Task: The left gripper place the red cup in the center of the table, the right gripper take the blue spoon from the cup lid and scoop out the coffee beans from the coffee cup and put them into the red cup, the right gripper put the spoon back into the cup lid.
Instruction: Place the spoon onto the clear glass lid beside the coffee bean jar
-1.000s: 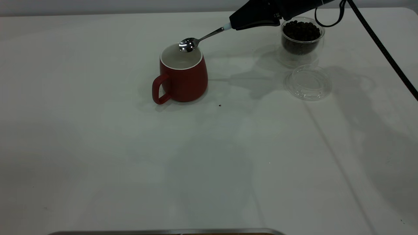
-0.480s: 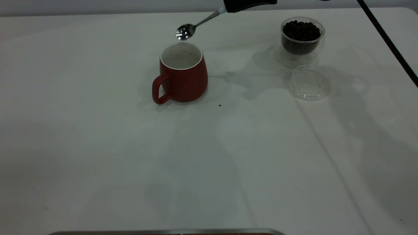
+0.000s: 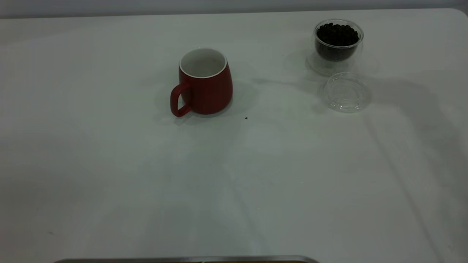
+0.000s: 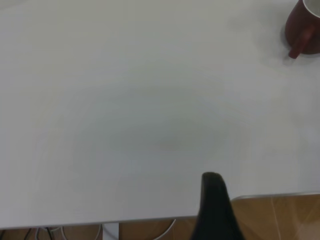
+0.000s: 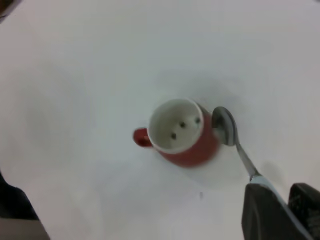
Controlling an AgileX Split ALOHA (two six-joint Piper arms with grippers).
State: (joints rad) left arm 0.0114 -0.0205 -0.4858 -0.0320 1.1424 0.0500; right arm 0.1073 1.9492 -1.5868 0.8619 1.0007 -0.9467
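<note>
The red cup [image 3: 204, 82] stands upright mid-table, handle toward the front left. Seen from above in the right wrist view, the red cup [image 5: 175, 127] holds three coffee beans [image 5: 182, 125] on its white bottom. My right gripper [image 5: 285, 207] is shut on the blue spoon [image 5: 235, 142], high above the table [image 3: 234, 182]; the spoon's metal bowl looks bare and hangs well above the cup's rim. The coffee cup [image 3: 338, 42], full of coffee beans [image 3: 337, 34], stands at the back right, with the cup lid [image 3: 345, 91] bare just in front. My left gripper [image 4: 215, 210] hangs over the table's edge, far from the red cup [image 4: 304, 27].
One stray bean [image 3: 246, 118] lies on the table in front and to the right of the red cup. Neither arm shows in the exterior view. A wooden floor [image 4: 280, 215] and cables show beyond the table's edge in the left wrist view.
The right gripper has lifted the spoon from over the red cup's rim, up and out of the top of the exterior view. The cups and the lid have stayed put.
</note>
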